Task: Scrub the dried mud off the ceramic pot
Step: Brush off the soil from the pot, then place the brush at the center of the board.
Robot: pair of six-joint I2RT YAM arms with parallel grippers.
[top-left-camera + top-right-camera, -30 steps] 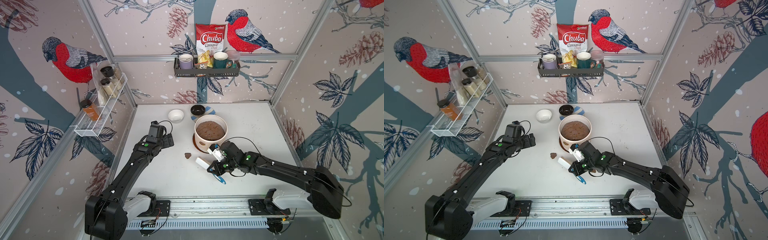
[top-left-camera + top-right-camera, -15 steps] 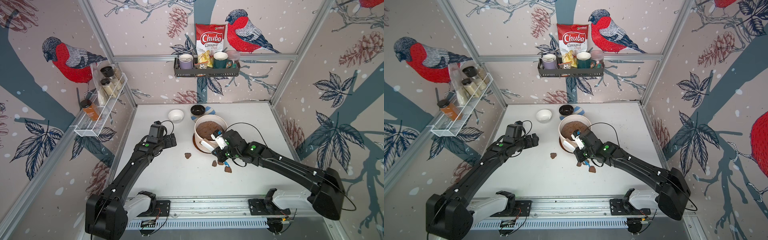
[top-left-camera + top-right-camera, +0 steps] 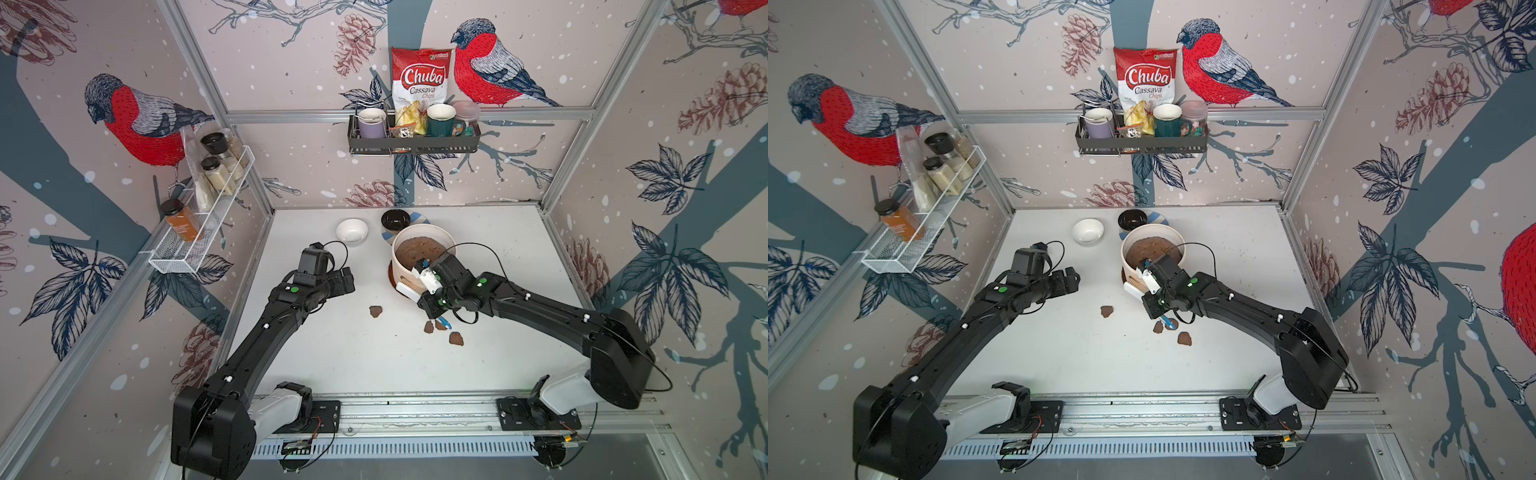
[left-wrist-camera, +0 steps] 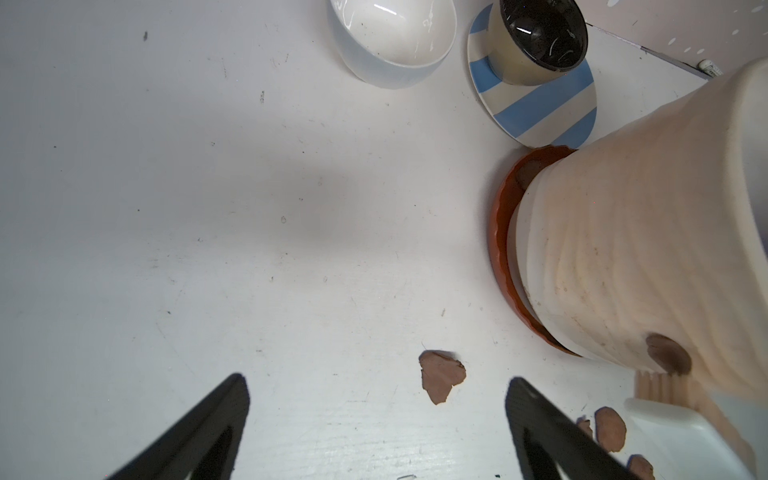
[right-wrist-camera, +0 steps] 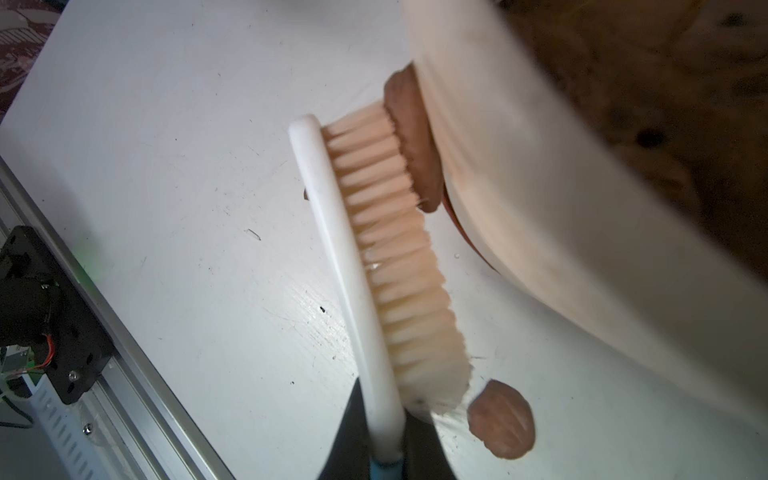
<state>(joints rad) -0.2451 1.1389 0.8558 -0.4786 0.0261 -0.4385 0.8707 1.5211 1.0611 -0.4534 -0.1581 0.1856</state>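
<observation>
- Ceramic pot (image 3: 400,268) stands upright in its brown saucer (image 4: 498,232), mid-back on the surface (image 3: 332,361); in both top views the right arm hides part of its near wall
- left end effector (image 3: 351,281) hovers open and empty, well apart from the pot; its fingers (image 4: 216,419) are cut off by the wrist view's edge
- one patch of dried mud (image 4: 667,353) clings low on the pot wall; loose flakes (image 3: 376,311) lie on the surface nearby
- brush (image 5: 353,249) bristles touch that patch; the pot is blurred there
- right end effector (image 5: 384,436) is clamped on the brush handle; most of the handle is hidden
</observation>
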